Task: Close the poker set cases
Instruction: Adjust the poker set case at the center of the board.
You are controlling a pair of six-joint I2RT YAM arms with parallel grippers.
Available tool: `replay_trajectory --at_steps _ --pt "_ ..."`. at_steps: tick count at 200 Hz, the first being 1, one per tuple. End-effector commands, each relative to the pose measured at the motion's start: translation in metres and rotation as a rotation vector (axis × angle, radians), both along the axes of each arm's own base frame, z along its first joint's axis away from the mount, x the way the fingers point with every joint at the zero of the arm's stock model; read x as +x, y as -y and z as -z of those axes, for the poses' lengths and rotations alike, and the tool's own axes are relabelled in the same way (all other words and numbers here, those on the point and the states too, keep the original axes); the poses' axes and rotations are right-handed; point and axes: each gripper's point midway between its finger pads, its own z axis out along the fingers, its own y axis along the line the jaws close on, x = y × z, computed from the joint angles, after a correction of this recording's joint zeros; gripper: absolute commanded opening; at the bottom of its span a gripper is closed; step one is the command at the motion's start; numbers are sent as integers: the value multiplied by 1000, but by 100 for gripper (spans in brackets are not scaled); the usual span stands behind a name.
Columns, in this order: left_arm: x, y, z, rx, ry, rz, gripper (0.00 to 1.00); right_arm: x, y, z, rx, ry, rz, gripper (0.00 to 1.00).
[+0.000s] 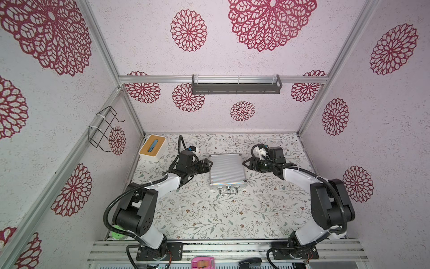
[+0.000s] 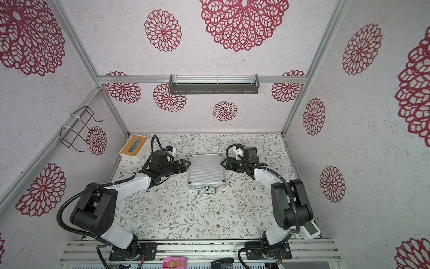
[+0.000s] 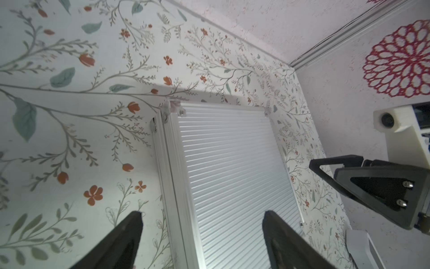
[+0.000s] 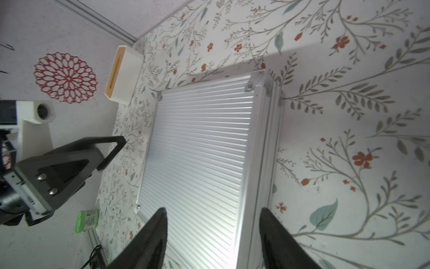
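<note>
Squarely between left claw (image 1: 210, 165) and right claw (image 1: 244, 163), closed silver case (image 1: 226, 170), jaws apart.

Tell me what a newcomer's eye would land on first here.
The silver ribbed case lies flat, lid down, in the middle of the floral table, with its handle toward the near edge. The left gripper and right gripper flank it from either side, jaws open, holding nothing. Around them, big crimson flower medallions cover the pale walls.
</note>
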Motion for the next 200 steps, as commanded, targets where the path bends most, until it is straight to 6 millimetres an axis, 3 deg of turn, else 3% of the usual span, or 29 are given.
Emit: replay_trajectory --at_steps 1,30,57,118,200 --pt "5 7 6 -16 -3 8 86 27 -4 2 -31 45 -16 66" --pt "6 18 19 -20 -28 32 84 50 -17 15 -20 16 -56 67" --pt "3 25 28 -25 -50 43 82 58 -28 28 -15 -16 -95 67" --pt "-12 22 29 -63 -61 25 79 60 -65 46 7 -60 -208 64" --pt "-39 8 28 -29 -76 -8 78 53 -106 45 12 -66 -336 64"
